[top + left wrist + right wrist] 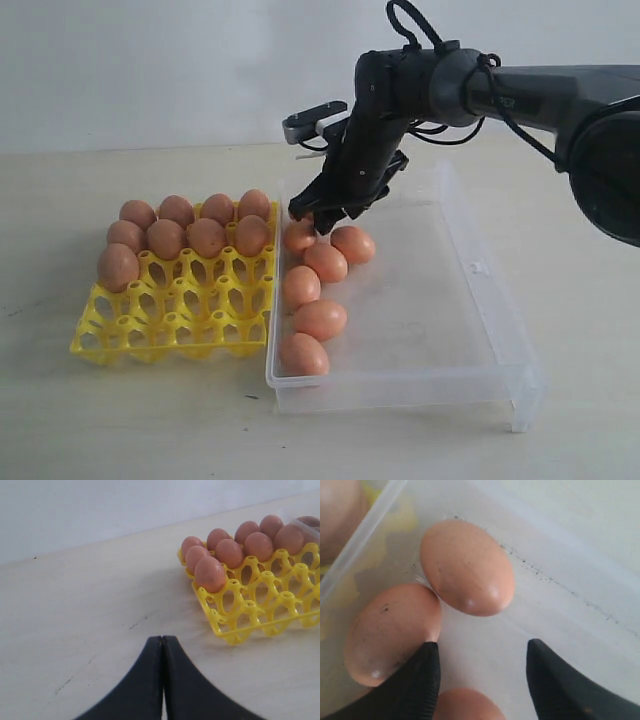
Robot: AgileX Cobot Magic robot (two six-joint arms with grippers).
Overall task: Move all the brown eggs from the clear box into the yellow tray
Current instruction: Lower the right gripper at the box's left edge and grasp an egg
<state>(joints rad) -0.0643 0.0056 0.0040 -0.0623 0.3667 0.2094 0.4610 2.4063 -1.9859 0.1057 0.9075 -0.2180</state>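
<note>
7 brown eggs [320, 320] in clear box [470, 330]

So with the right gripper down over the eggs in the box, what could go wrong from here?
1. The eggs in the clear box lie touching. In the right wrist view one finger sits against a speckled egg, so closing might nudge or pinch the wrong one.
2. The open right gripper could knock loose eggs rolling.
3. The yellow tray abuts the box wall, so a low carry may clip it.
</note>
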